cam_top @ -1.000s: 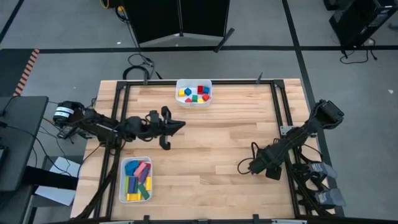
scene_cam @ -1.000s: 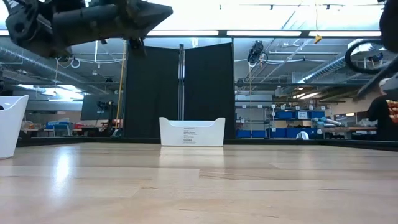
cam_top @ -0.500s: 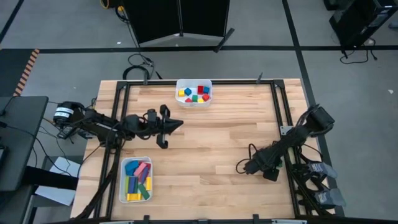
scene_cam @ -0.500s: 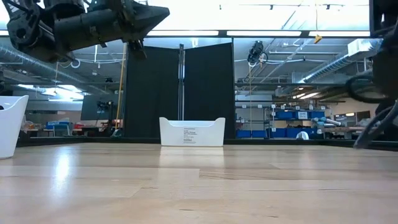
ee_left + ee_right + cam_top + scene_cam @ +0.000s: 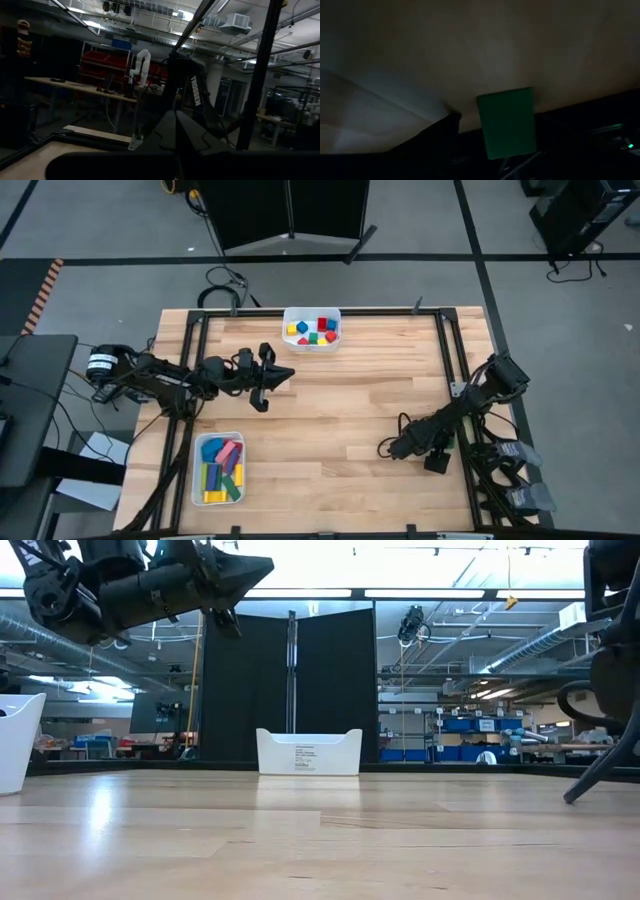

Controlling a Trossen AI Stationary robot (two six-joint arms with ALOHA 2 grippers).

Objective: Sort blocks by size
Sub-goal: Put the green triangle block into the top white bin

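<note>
Two trays [image 5: 311, 313] hold all blocks [image 5: 316, 331]; left gripper [image 5: 287, 372] closed

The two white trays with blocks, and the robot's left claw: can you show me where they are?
Far tray [image 5: 311, 310]: high view, point on its white far rim.
Near tray [image 5: 195, 472]: high view, point on its white left wall.
Left gripper [image 5: 288, 373]: high view, point at its dark fingertips, above the bare wood.

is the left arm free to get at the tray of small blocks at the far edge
Probably yes. The left gripper hangs shut over bare wood just short of the far tray, with nothing lying between them. The right gripper sits low by the table's right edge, well out of the way.
</note>
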